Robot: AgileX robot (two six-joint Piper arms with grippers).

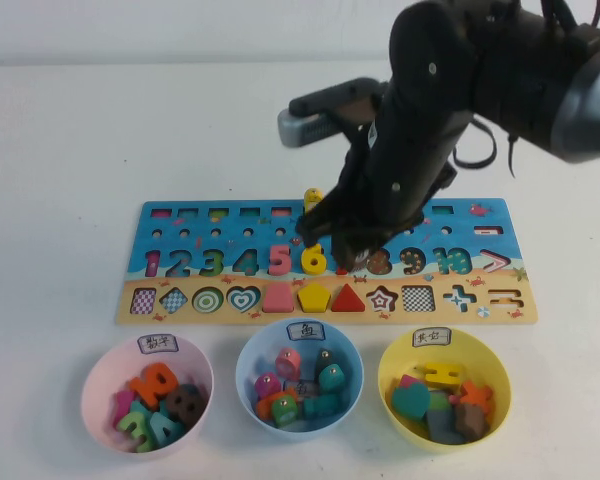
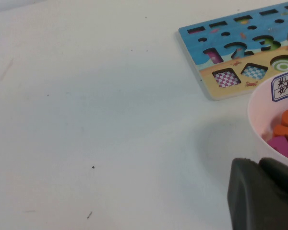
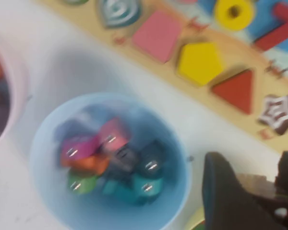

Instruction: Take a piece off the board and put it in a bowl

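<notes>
1. My right pincer (image 1: pixel 338 255) hangs over the middle of the frame in the high view, above the number row of the one board (image 1: pixel 500 230), about where the 6 and 7 sit.
2. It is partly open, with no piece in it. In the right wrist view the yellow bowl's rim shows beyond my two dark fingers (image 3: pixel 221 191), blurred but clear of the board (image 3: pixel 230 57).
3. I count three bowls in a row along the lower edge of the high view, below the board: a pink bowl (image 1: pixel 98 368) at lower left, the bowl (image 1: pixel 248 360) in light blue at lower centre, and a yellow bowl (image 1: pixel 390 365) at lower right. Each is partly filled with coloured pieces.
4. My right wrist view shows the bowl (image 3: pixel 43 139) just beside my gripper (image 3: pixel 252 172).
5. One yellow peg (image 1: pixel 313 197) stands in the board's upper row.
6. Three solid shapes lie side by side in the sandy strip: a pink trapezoid (image 1: pixel 278 298), a yellow pentagon (image 1: pixel 313 297) and a red triangle (image 1: pixel 348 298).
7. My left pincer (image 2: pixel 259 191) sits by the pink bowl (image 2: pixel 259 110), near the board's end (image 2: pixel 201 72). It is clenched.
</notes>
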